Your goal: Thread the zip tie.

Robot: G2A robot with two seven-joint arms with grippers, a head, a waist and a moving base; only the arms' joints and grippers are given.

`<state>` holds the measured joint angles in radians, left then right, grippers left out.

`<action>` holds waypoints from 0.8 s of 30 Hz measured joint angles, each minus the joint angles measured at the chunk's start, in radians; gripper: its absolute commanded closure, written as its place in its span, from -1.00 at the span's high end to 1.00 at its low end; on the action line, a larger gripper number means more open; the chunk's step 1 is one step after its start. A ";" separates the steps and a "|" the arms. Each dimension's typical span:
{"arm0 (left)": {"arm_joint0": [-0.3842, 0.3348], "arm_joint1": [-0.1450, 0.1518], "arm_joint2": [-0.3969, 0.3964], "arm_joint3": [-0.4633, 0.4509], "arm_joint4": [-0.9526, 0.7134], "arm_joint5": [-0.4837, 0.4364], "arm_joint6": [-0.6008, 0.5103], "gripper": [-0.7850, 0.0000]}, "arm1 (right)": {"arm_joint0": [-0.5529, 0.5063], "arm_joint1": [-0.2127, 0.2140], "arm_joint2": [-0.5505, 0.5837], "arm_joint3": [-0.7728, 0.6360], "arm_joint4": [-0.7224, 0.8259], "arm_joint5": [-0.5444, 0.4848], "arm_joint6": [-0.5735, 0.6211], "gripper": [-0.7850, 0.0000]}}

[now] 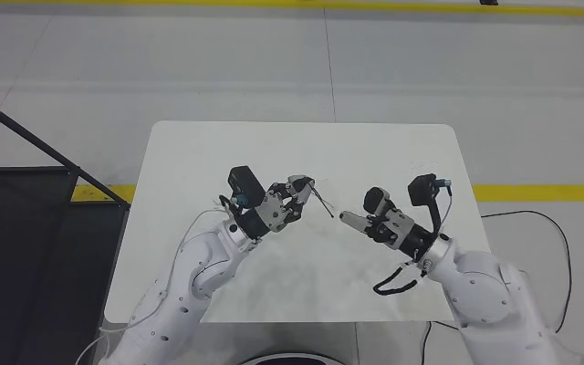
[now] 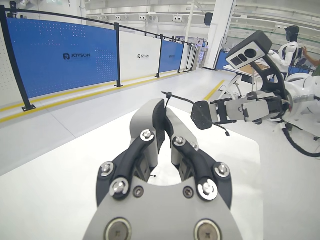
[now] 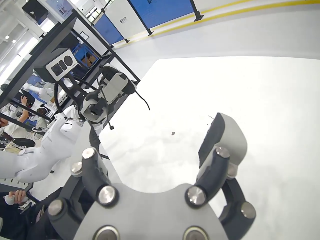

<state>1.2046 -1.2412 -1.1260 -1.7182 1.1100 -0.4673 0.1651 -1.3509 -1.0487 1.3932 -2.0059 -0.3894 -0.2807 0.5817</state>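
Observation:
A thin black zip tie [image 1: 321, 202] is held above the white table [image 1: 182, 182], near its middle. My left gripper [image 1: 299, 194] is shut on it. In the left wrist view the tie [image 2: 180, 98] sticks out past the closed fingertips [image 2: 160, 112], its small head uppermost, and its strap runs toward the other arm. My right gripper [image 1: 351, 219] is open just beside the strap's free end, with nothing between its fingers. Part of the strap passes in front of one of its pads [image 2: 202, 116]. From the right wrist, the left gripper [image 3: 113, 88] holds the tie [image 3: 143, 100] beyond my open right gripper [image 3: 155, 136].
A small dark speck [image 3: 172, 133] lies on the tabletop between the arms. A black frame with a dark panel [image 1: 36, 237] stands by the table's left side. Yellow floor lines [image 1: 529, 192] run behind the table.

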 measured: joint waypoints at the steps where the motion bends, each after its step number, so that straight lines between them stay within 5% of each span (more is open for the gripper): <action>1: 0.000 0.000 0.000 0.000 0.000 0.000 0.000 -1.00 | -0.001 0.000 -0.002 -0.001 0.000 -0.001 -0.001 1.00; 24: -0.001 -0.007 -0.012 0.001 -0.177 -0.049 -0.049 -1.00 | 0.157 -0.017 -0.148 0.184 -0.035 -0.094 0.025 1.00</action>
<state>1.2038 -1.2480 -1.1385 -1.7172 0.9331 -0.5166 0.1166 -1.1938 -1.0660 1.2454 -1.8224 -0.4242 -0.3751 0.6064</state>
